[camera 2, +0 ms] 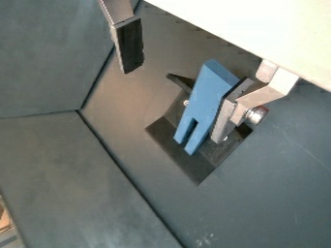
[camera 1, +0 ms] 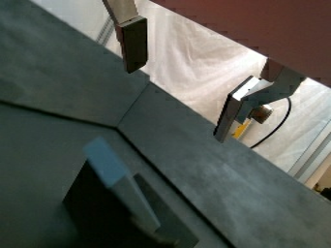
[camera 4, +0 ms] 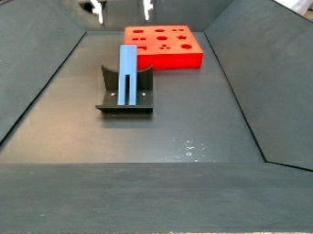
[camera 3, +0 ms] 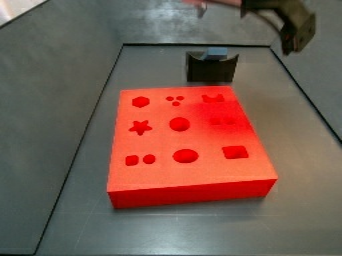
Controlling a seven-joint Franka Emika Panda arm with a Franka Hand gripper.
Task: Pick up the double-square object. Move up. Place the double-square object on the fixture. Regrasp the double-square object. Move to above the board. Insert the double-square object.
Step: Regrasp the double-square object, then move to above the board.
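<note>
A white sheet (camera 1: pixel 195 60) hangs beyond the dark grey floor (camera 4: pixel 184 123).

blue double-square object (camera 4: pixel 127 76) is leaning upright in the fixture (camera 4: pixel 124 102), forked end down. red board (camera 4: pixel 167 46) is lying flat just behind. my gripper (camera 2: pixel 181 73) is hanging open above, empty.

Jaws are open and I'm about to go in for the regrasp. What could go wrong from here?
1. The double-square object only leans upright on the fixture; a finger brushing it on the way down could tip it.
2. In a wrist view the object sits nearer one finger than the other, so the gripper, above the fixture with jaws open, may shove it sideways when closing.
</note>
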